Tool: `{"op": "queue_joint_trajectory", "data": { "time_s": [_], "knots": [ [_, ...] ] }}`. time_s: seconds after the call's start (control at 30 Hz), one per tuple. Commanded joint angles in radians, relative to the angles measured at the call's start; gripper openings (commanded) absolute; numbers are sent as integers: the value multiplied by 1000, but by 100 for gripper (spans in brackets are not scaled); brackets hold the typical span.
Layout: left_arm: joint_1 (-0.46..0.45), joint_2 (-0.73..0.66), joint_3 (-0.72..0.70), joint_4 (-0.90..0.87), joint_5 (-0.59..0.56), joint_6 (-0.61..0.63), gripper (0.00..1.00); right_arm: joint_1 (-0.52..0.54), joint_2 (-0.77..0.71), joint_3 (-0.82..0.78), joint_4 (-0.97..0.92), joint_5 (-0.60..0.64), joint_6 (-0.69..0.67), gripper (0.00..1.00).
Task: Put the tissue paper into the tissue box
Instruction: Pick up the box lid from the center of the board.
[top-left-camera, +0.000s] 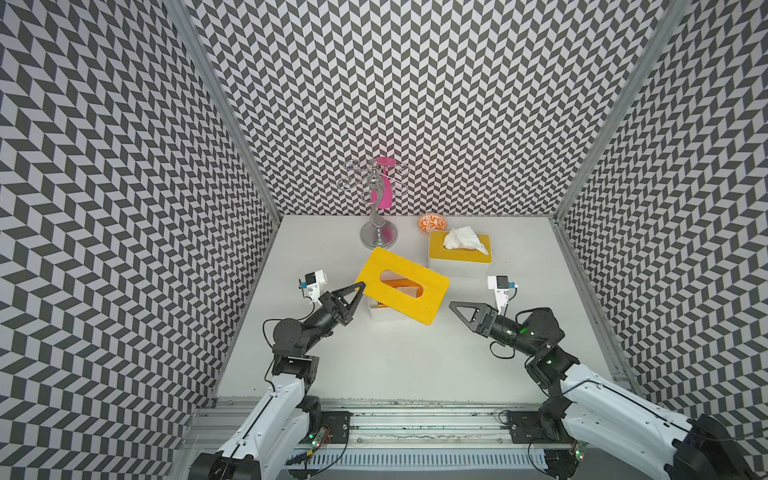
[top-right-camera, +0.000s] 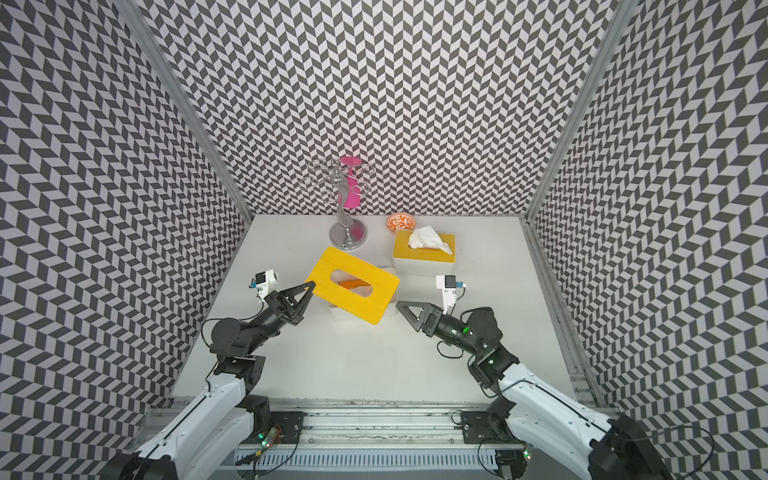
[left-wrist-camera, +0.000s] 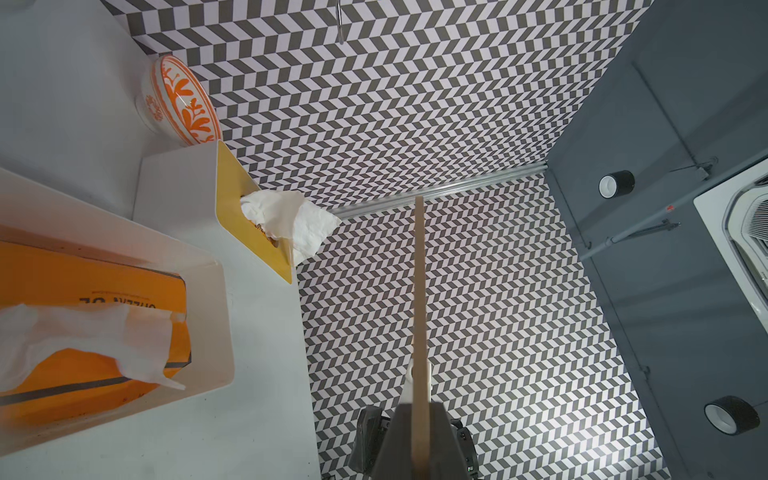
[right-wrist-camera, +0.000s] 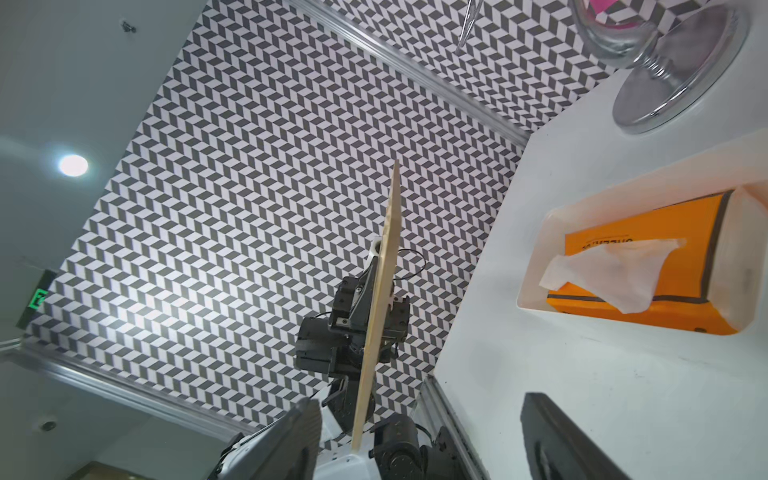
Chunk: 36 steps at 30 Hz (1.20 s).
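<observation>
Yellow on its top face, the lid hangs tilted over the white tissue box. It is pinched at one short end by the left tool, whose jaws are clamped tight on its edge. It is probably kept up like this so the box stays open. The tissue paper, an orange pack with one white sheet pulled up, already lies inside the box, which stands on the surface. The right tool sits just beside the lid's free end with its jaws spread and nothing in them. It is likely placed to grip that end and take the lid over from the left tool. A second, closed box stands behind.
</observation>
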Motion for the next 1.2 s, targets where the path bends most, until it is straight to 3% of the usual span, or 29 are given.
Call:
{"op": "queue_joint_trajectory", "data": {
  "time_s": [0.0,0.43,1.17],
  "knots": [
    [7,-10,9,52,15,-20,0,-6,11,25,152,-66,56,75],
    [7,-12,8,41,16,-16,0,-3,139,98,222,-190,136,60],
    [7,-17,-8,8,10,22,0,43,246,77,390,-43,264,32]
  ]
}}
